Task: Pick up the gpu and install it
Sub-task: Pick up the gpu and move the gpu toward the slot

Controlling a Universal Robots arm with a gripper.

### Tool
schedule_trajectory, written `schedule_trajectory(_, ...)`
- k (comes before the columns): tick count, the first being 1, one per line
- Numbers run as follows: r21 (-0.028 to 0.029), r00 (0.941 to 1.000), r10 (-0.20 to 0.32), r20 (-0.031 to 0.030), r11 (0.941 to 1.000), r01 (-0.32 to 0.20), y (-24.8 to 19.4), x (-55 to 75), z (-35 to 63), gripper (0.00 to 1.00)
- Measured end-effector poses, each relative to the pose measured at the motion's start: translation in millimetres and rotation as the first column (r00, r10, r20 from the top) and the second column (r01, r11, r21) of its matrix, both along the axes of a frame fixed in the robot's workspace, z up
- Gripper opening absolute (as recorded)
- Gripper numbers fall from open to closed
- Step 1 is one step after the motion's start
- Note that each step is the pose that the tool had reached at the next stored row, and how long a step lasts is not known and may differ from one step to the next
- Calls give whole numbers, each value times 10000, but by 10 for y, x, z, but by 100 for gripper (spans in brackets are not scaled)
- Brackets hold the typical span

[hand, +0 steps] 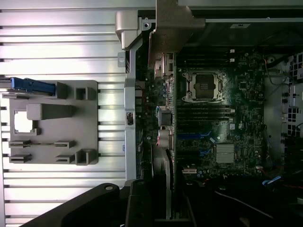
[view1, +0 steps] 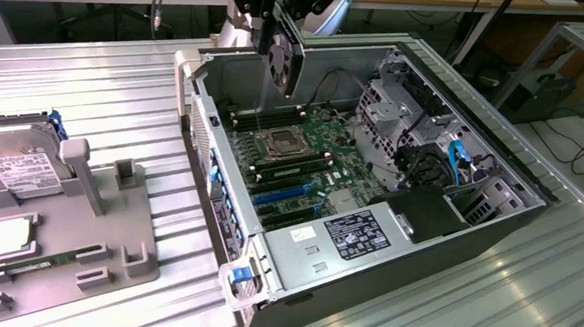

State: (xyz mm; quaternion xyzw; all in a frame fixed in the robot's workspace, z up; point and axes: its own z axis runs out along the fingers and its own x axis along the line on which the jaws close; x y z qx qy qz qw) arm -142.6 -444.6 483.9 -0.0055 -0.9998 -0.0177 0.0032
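Note:
The gpu (view1: pixel 283 57) hangs upright from my gripper (view1: pixel 281 25), a dark card with a round fan on its face. It is above the back left corner of the open computer case (view1: pixel 518 175), over the motherboard (view1: pixel 308 153). The gripper is shut on the card's top edge. In the wrist view the gpu (hand: pixel 169 156) appears edge-on, with its silver bracket (hand: pixel 173 28) at one end, and it is held between the dark fingers (hand: pixel 139 203). The blue expansion slots (view1: pixel 284 195) (hand: pixel 194 135) lie below the card with no card in them.
A grey parts holder (view1: pixel 92 230) sits on the slatted metal table (view1: pixel 102 81) at the exterior view's left. It carries a silver hard drive (view1: pixel 20 164), a processor (view1: pixel 7 236) and a memory stick (view1: pixel 54 261). Inside the case are a power supply (view1: pixel 354 233) and drive cages (view1: pixel 409 110).

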Motion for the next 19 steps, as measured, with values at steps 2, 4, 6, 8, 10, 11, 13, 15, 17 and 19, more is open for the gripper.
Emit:
schedule_trajectory(2,0,10000,0,0,10000,0,0,15,-1,28)
schedule_trajectory(4,0,10000,0,0,10000,0,0,29,-2,28)
schedule_trajectory(6,0,10000,0,0,10000,0,0,42,-3,28)
schedule_trajectory(8,0,10000,1,0,10000,-1,0,61,-4,28)
schedule_trajectory(10,-1,10000,1,0,10000,-1,0,77,-5,28)
schedule_trajectory(11,0,10000,1,0,10000,-1,0,85,-5,28)
schedule_trajectory(13,0,10000,1,0,10000,-1,0,102,-6,28)
schedule_trajectory(15,0,10000,1,0,10000,-1,0,125,-7,28)
schedule_trajectory(17,0,10000,3,0,10000,-3,0,151,-7,28)
schedule_trajectory(19,-1,10000,7,0,10000,-7,0,177,-8,28)
